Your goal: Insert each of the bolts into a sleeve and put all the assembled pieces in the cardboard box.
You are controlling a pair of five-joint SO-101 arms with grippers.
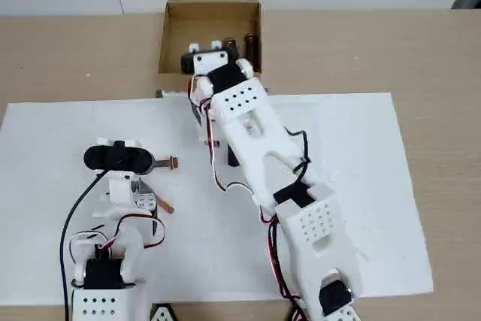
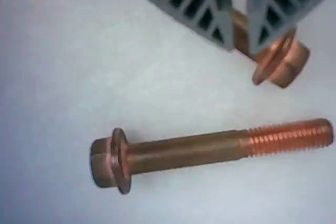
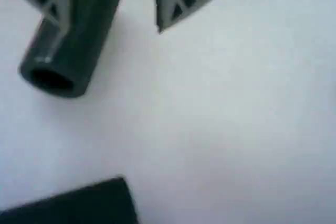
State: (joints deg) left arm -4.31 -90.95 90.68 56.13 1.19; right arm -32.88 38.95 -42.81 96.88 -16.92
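1. Grips bolt (image 2: 278, 61) in L gripper (image 2: 239, 32), shut on shank, head sticking out sideways.
2. Shows 2nd bolt (image 2: 210, 148) flat on paper (image 2: 63, 51), near but apart.
3. Has sleeve (image 3: 68, 40) lying just by one jaw of R gripper (image 3: 105, 22), spread wide, holding nothing.
4. Prob. needs R arm, nearer, to grab sleeve, bore lined w/ shank.

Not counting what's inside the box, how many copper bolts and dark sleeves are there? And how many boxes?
Bolts: 2, a loose bolt and a held bolt
Sleeves: 2 sleeves that I can tell
Boxes: 1 cardboard box
Total: 5
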